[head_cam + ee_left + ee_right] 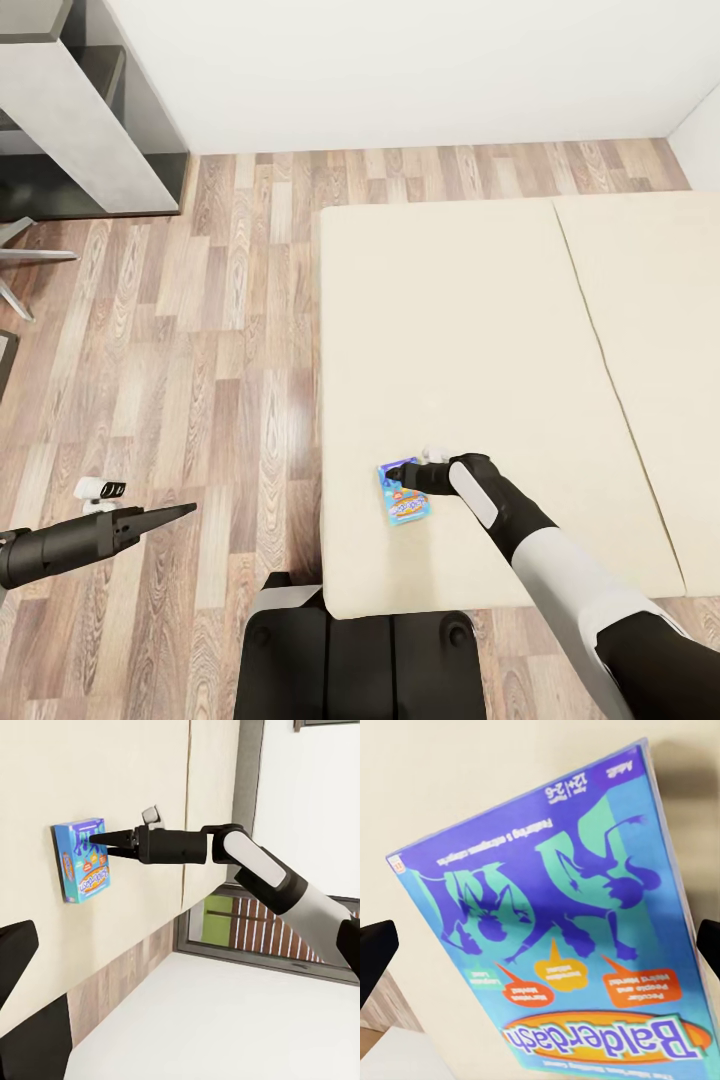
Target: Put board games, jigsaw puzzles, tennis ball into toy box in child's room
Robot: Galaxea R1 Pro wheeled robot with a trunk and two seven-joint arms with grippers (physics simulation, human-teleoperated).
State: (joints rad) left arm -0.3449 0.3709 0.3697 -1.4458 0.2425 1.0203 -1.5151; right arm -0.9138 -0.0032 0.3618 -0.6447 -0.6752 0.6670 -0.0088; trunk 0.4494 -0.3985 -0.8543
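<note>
One flat blue printed board game box [407, 495], with "Balderdash" lettered in purple on an orange oval, is seen held just above the plain beige mattress of the wide low bed [450, 330], near its left front corner. The right gripper [96, 841] is directly over the box; in the right wrist view its dark fingertips [375, 949] are seen spread to either side of the box's long edges, so the jaws are judged spread wide but holding the box between them. The left gripper [185, 511] is held out over the wood-plank floor [150, 350], well apart from the bed; its fingers are spread wide apart with nothing between them. The task is judged to be at an early stage: this game is already lifted, and no toy box is seen here. The box looks rigid, smooth and glossy, with sharp corners; the mattress is matte and soft-looking, divided by a seam; the floor planks are grained in brown and grey.
</note>
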